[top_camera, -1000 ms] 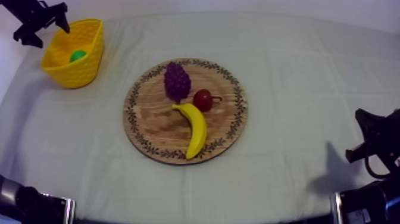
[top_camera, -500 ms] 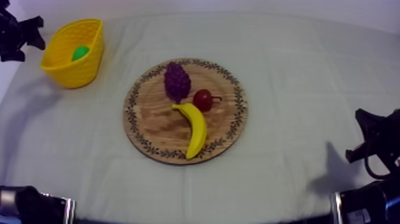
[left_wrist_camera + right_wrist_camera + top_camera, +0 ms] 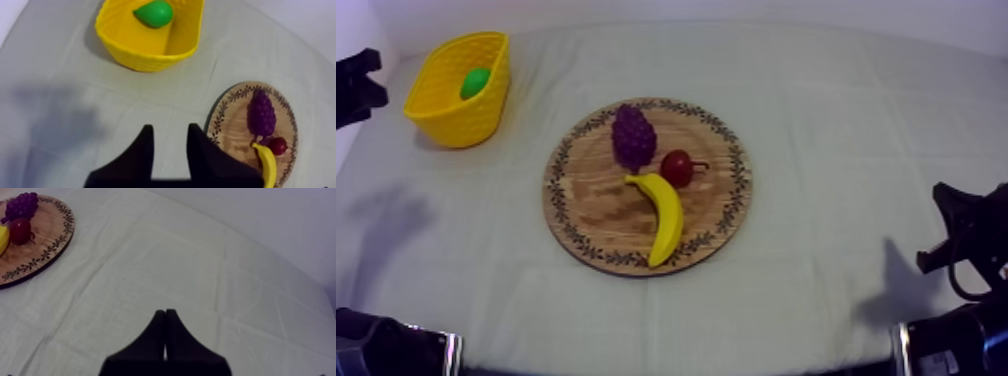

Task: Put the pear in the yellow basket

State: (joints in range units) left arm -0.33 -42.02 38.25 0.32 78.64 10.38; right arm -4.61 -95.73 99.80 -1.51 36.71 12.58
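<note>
We see the smooth, glossy green toy pear (image 3: 154, 13) lying inside the yellow lattice-walled basket (image 3: 145, 52), against one wall. Our left gripper (image 3: 170, 131) hangs over bare cloth near the basket, its fingers partly closed around nothing. Our right gripper (image 3: 165, 313) is pressed into a narrow wedge, well apart from the round wooden board with a patterned rim (image 3: 596, 210).

Black left fingers (image 3: 144, 155) and right fingers (image 3: 159, 334), 2 each, taper to blunt tips.
</note>
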